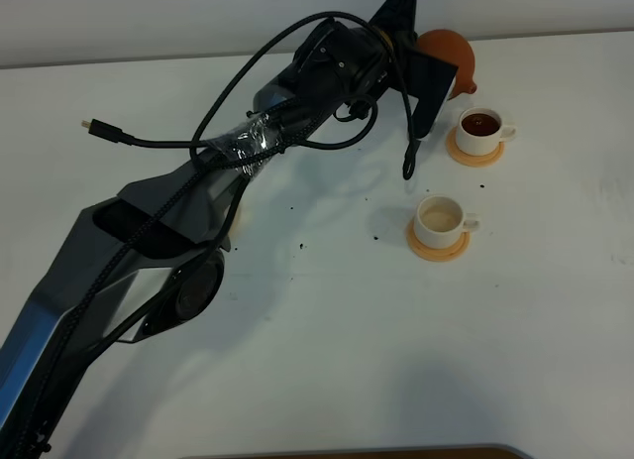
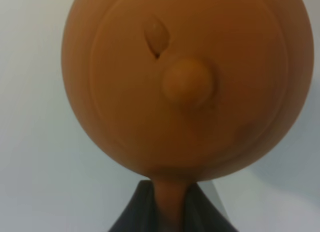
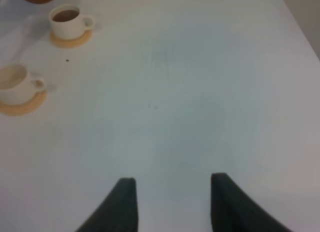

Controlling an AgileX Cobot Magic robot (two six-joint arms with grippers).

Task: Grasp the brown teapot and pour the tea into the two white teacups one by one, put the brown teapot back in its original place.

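Note:
The brown teapot (image 1: pixel 448 60) is held above the table at the far side, just left of the far white teacup (image 1: pixel 481 132), which holds dark tea. My left gripper (image 1: pixel 428 87) is shut on the teapot's handle. In the left wrist view the teapot (image 2: pixel 185 81) fills the frame, lid knob facing the camera, with the fingers (image 2: pixel 135 212) closed on the handle. The near teacup (image 1: pixel 441 219) looks empty. Each cup sits on an orange-tan coaster (image 1: pixel 438 246). My right gripper (image 3: pixel 170 202) is open and empty over bare table. The beige saucer is hidden.
The left arm stretches diagonally from the lower left to the far middle, with a loose black cable (image 1: pixel 99 129) hanging off it. Dark specks (image 1: pixel 376 238) dot the white table (image 1: pixel 347 360) near the cups. The right wrist view shows both cups (image 3: pixel 67 21) far off.

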